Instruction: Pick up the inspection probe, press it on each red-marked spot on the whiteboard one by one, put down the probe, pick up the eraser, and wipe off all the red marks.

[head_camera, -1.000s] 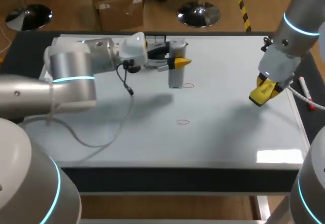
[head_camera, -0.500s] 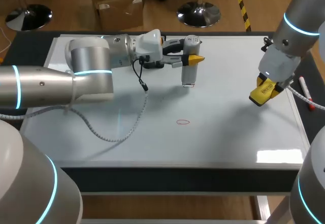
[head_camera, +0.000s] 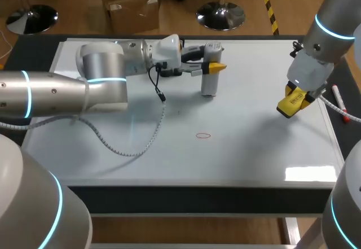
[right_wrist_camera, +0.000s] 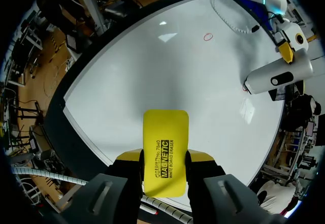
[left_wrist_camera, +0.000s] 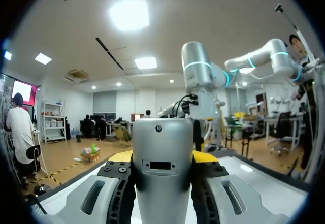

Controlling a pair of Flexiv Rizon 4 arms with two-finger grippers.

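Observation:
A silver, cylindrical inspection probe [head_camera: 210, 71] stands upright with its lower end on the whiteboard [head_camera: 254, 147]. My left gripper [head_camera: 210, 66] is shut on it from the side. In the left wrist view the probe [left_wrist_camera: 162, 168] fills the gap between the yellow-tipped fingers [left_wrist_camera: 205, 156]. One red ring mark [head_camera: 203, 136] lies on the board nearer me than the probe. My right gripper [head_camera: 293, 103] hovers over the board's right part, shut on the yellow eraser [right_wrist_camera: 163, 153]. From the right wrist, the probe [right_wrist_camera: 277, 76] and the red ring [right_wrist_camera: 207, 37] both show ahead.
A red-capped marker pen [head_camera: 338, 97] lies along the board's right edge, just right of my right gripper. The left wrist's grey cable [head_camera: 135, 144] droops onto the board's left half. The board's dark front edge [head_camera: 197, 195] runs across, close to me.
My left arm carried the probe to the right and set its tip over the red mark that showed beside it a second ago. The right arm with the eraser has stayed still.

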